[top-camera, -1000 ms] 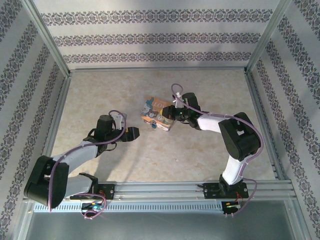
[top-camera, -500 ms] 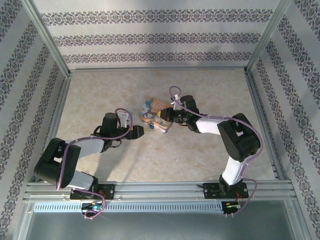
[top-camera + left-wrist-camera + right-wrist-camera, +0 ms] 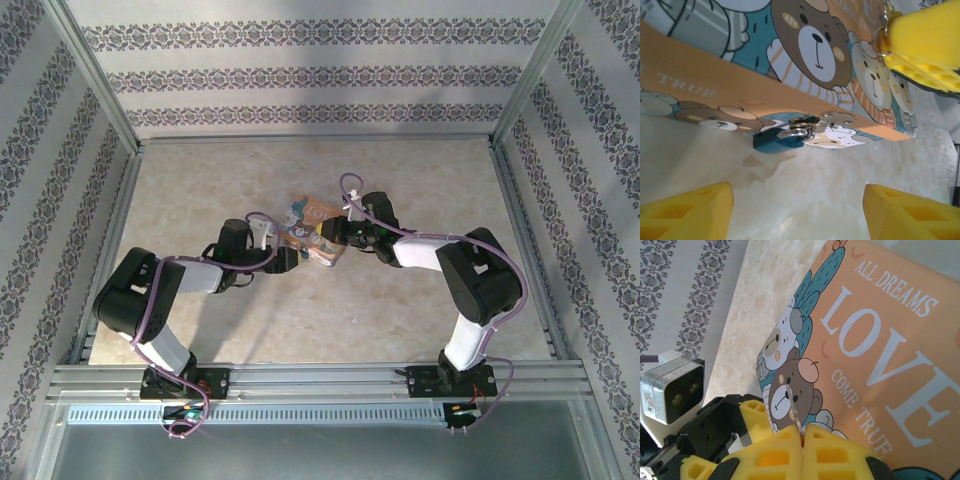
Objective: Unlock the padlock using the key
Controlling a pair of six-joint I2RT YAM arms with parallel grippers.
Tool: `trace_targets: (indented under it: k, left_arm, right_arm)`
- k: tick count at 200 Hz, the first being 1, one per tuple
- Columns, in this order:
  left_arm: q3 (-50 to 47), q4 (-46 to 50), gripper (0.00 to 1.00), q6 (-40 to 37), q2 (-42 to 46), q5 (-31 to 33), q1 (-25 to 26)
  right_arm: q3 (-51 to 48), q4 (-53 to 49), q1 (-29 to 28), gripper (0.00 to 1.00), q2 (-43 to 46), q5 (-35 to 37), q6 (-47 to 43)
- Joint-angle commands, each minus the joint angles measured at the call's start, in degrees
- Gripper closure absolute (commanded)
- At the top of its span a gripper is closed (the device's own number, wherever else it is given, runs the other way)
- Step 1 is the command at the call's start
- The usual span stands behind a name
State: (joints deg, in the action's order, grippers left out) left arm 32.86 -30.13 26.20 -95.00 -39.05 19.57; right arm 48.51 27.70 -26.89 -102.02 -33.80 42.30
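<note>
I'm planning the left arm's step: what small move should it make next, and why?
Probably ease the left gripper forward and close it on the small teal padlock. Its jaws stand open, the padlock lies untouched ahead of their gap, on the clasp of the orange LOVE box, and the right gripper is shut on the key. Steadied, it should take the key more easily.

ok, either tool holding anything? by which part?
Right tool is shut on a thin silvery piece, apparently the key, pinched by its lower end with a ring sticking out. Left tool is open, holding nothing.
</note>
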Motion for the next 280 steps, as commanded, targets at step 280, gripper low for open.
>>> trace_targets:
  k: [280]
  left_arm:
    - [6.5, -11.6, 0.53, 3.6, -14.1, 4.2, 8.3]
  right_arm:
    - [-2.3, -6.2, 0.1, 1.0, 0.5, 1.6, 0.1]
